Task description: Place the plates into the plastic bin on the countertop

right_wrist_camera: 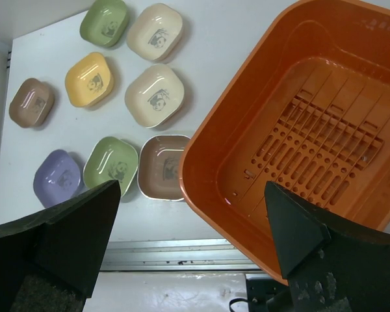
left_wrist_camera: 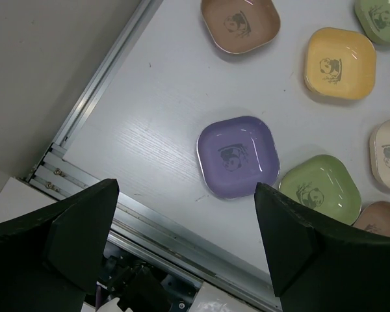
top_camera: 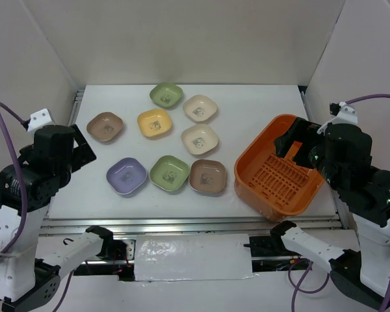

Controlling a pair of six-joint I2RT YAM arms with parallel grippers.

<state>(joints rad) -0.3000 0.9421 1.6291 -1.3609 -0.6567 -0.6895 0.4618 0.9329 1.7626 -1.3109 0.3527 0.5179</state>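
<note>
**All eight plates on the countertop, outside the bin; both grippers open**

- Plates: eight, all right way up on the white countertop (top_camera: 260,104), left and centre, in a loose cluster, none stacked.
  - Far row: green plate (top_camera: 166,95), cream plate (top_camera: 200,108).
  - Middle row: left brown plate (top_camera: 104,126), yellow plate (top_camera: 155,123), second cream plate (top_camera: 199,138).
  - Near row: lilac plate (top_camera: 127,175), second green plate (top_camera: 169,173), right brown plate (top_camera: 208,177).
  - Each has a small grey print at centre; the left wrist view shows it is a panda.
- Plastic bin (top_camera: 255,155): orange, slotted floor, on the right side of the countertop, turned at an angle to its edges. Its near corner reaches the metal rail (top_camera: 182,224). The right brown plate is just beside the bin's left rim, not touching it.
- Left gripper (left_wrist_camera: 187,188): jaws wide apart, holding nothing, raised over the near-left part of the countertop. In its wrist view the lilac plate shows between the fingers (left_wrist_camera: 78,234), well below them.
- Right gripper (right_wrist_camera: 194,187): jaws wide apart, holding nothing, raised above the bin's far right side. Its wrist view looks down on the bin's near-left rim and all eight plates.
- Purple cable (top_camera: 6,136) runs along the left arm.
</note>
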